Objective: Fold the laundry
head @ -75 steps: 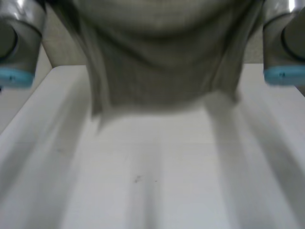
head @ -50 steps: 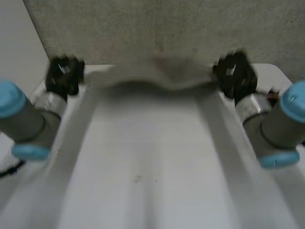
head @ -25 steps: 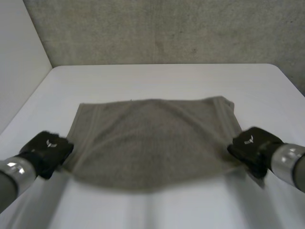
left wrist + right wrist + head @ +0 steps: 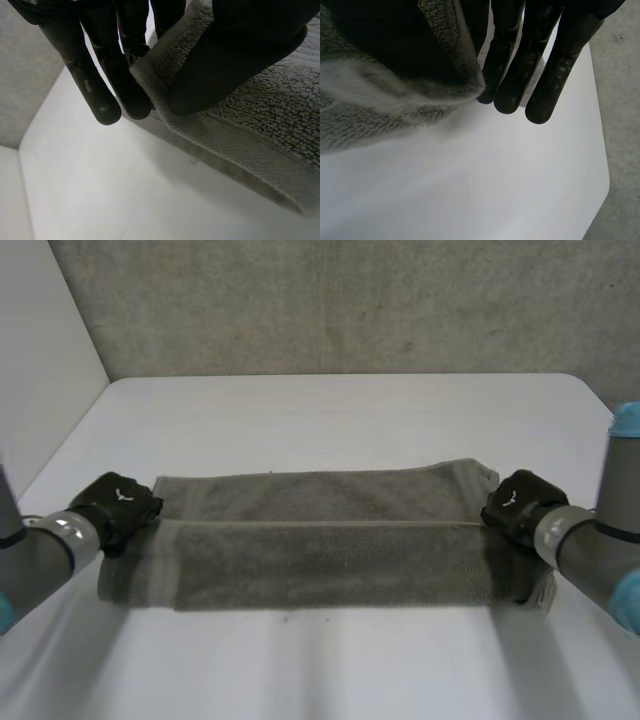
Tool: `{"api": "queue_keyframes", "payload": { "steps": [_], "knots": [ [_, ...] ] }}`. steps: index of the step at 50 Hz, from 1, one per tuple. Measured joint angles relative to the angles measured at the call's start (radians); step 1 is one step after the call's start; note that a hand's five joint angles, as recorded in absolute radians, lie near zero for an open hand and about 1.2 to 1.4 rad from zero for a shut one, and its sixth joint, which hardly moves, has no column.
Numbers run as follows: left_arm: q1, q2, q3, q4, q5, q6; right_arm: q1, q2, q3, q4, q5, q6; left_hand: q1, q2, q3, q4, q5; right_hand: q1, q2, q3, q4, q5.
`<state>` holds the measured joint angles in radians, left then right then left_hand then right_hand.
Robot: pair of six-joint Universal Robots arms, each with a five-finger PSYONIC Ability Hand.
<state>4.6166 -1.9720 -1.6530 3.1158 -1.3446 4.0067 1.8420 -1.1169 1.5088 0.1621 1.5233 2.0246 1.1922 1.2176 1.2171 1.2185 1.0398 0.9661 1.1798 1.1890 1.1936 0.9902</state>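
Grey towel [image 4: 320, 555] lies stretched out flat across the middle of the white table [image 4: 330, 410], with its long side running from one hand to the other. A straight edge runs along its whole length, and the part nearer to the robot looks thicker than the farther part, as if one layer is laid over another. The left hand [image 4: 118, 508] is at the left short end of the towel, low on the table. In the left wrist view its thumb presses the towel's border against the straight fingers [image 4: 100, 85], so it is pinching the cloth there. The right hand [image 4: 515, 502] is at the opposite short end, also low. In the right wrist view a corner of the towel passes between the thumb and the straight fingers [image 4: 547, 70], so this hand is pinching the cloth too.
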Motion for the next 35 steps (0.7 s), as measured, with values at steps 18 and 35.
{"api": "queue_keyframes", "payload": {
  "steps": [18, 35],
  "knots": [
    [-0.036, -0.169, 0.248, 0.128, -0.041, -0.148, 0.025, 0.184, -0.227, -0.187, 0.003, 0.016, 0.000, 0.000, 0.000, 0.000, 0.000, 0.000, 0.000, 0.000, 0.000, 0.000],
    [-0.097, -0.055, 0.769, 0.416, -0.270, -0.531, 0.038, -0.002, -0.505, -0.902, 0.041, 0.289, 0.000, 0.000, 0.000, 0.000, 0.003, 0.000, 0.000, 0.000, 0.000, 0.000]
  ]
}}
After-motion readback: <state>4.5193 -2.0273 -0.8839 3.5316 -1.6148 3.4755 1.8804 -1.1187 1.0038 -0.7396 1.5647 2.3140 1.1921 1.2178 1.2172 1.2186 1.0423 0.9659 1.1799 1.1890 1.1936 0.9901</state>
